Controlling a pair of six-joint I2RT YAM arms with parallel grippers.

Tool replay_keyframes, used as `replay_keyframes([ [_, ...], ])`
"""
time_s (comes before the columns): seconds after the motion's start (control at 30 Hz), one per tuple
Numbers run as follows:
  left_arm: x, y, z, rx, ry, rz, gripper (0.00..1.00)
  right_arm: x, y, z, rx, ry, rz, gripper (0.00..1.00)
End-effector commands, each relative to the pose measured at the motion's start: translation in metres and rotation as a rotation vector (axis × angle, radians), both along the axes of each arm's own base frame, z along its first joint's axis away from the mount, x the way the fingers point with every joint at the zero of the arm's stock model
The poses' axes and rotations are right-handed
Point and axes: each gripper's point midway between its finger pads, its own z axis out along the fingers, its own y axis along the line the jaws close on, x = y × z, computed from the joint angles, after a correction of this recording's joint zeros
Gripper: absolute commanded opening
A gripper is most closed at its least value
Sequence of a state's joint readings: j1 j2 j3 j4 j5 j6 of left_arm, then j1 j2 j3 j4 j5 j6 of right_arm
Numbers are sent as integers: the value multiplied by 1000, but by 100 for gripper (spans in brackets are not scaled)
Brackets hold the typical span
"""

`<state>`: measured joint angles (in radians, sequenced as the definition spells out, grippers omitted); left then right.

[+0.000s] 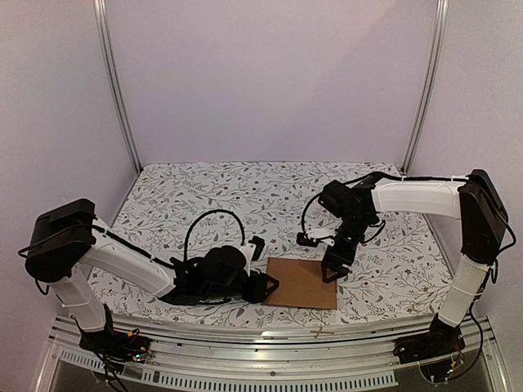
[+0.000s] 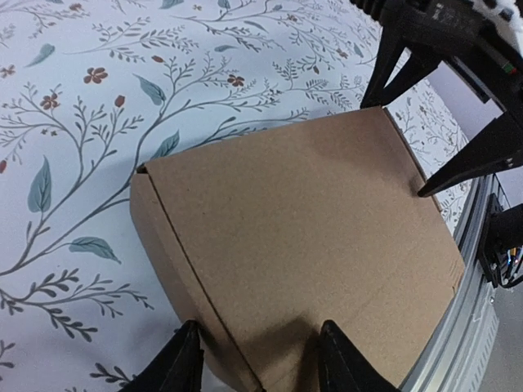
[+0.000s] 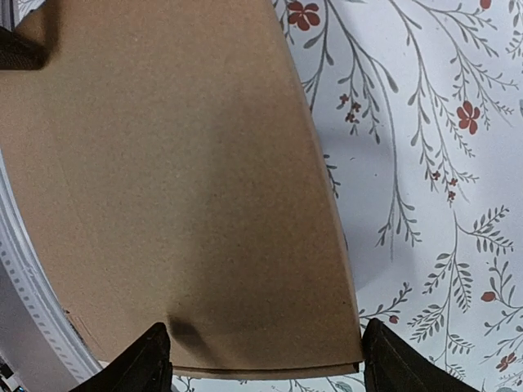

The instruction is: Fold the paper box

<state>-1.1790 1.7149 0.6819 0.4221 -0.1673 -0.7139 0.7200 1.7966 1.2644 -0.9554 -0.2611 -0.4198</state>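
Observation:
The paper box (image 1: pixel 300 282) is a plain brown carton lying flat on the flowered cloth near the table's front edge. My left gripper (image 1: pixel 267 287) lies low at its left end. In the left wrist view the box (image 2: pixel 302 237) fills the middle, and the left gripper (image 2: pixel 263 361) stands open astride its near corner: one finger beside the side panel, the other over the top face. My right gripper (image 1: pixel 333 269) points down at the far right corner. Seen from the right wrist, it (image 3: pixel 270 359) is open over the box (image 3: pixel 180 188), one finger on the cardboard, the other just off its edge.
An aluminium rail (image 1: pixel 270 333) runs along the front edge, close to the box's near side. White walls and two slanted metal posts (image 1: pixel 118 90) enclose the table. The flowered cloth (image 1: pixel 245 192) stretches behind the box.

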Motion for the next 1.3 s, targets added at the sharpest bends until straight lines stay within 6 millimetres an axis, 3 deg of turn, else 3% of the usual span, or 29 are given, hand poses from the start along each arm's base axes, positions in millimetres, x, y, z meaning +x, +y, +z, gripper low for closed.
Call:
replay_keyframes([
  [0.0,-9,-14,0,-46,53,-33,47,-18,2,5,34,79,4,79],
  [0.23,2,-13,8,-19,16,-26,44,-25,4,4,50,118,19,80],
  [0.43,25,-28,3,40,-2,-103,41,-6,2,32,74,27,2,82],
  [0.53,38,-33,15,33,-49,-120,42,1,-2,46,88,-16,-5,82],
  [0.67,44,-28,44,23,-134,-121,45,11,-9,45,52,-70,-14,76],
  [0.8,40,-8,65,6,-172,-79,46,8,-8,29,41,-8,-23,61],
  [0.93,28,24,70,3,-182,-23,46,13,-8,15,15,16,-29,45],
  [1.03,19,54,67,15,-180,28,46,19,-7,12,30,48,-60,28],
  [1.27,4,99,74,-15,-190,104,46,28,-8,-2,15,87,-95,22],
])
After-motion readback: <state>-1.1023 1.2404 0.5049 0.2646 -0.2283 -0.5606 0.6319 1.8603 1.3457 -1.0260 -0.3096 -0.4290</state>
